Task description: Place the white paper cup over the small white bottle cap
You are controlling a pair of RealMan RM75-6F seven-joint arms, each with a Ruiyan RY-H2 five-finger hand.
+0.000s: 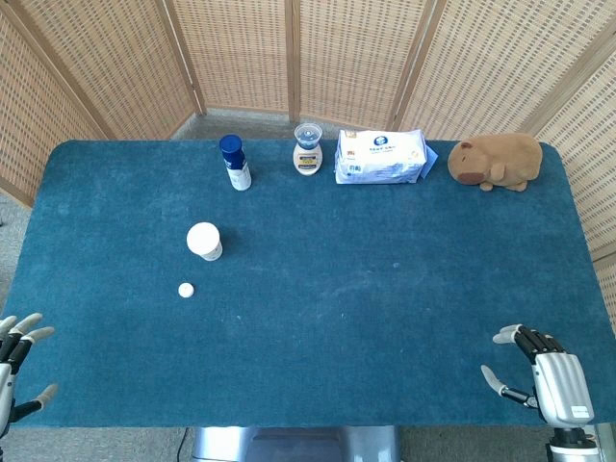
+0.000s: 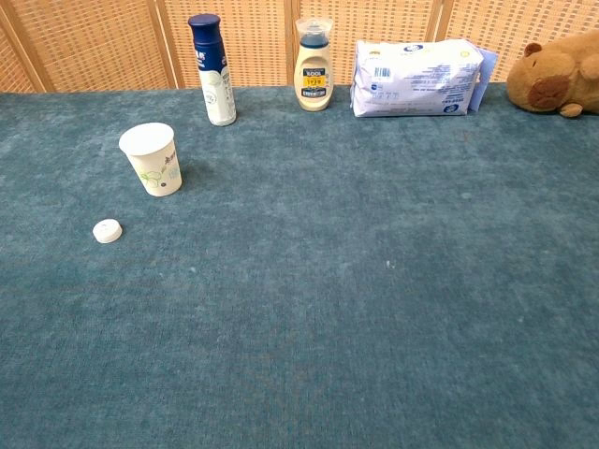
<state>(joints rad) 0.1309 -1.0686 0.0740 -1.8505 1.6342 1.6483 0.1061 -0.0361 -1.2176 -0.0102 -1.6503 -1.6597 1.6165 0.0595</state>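
A white paper cup stands upright, mouth up, on the blue table left of centre. The small white bottle cap lies on the cloth a little nearer and to the left of the cup, apart from it. My left hand shows at the near left corner with fingers spread and nothing in it. At the near right edge my right hand is also empty with fingers apart. Both hands are far from the cup and cap, and neither appears in the chest view.
Along the far edge stand a blue-capped white bottle, a cream bottle, a wet-wipe pack and a brown plush animal. Wicker screens back the table.
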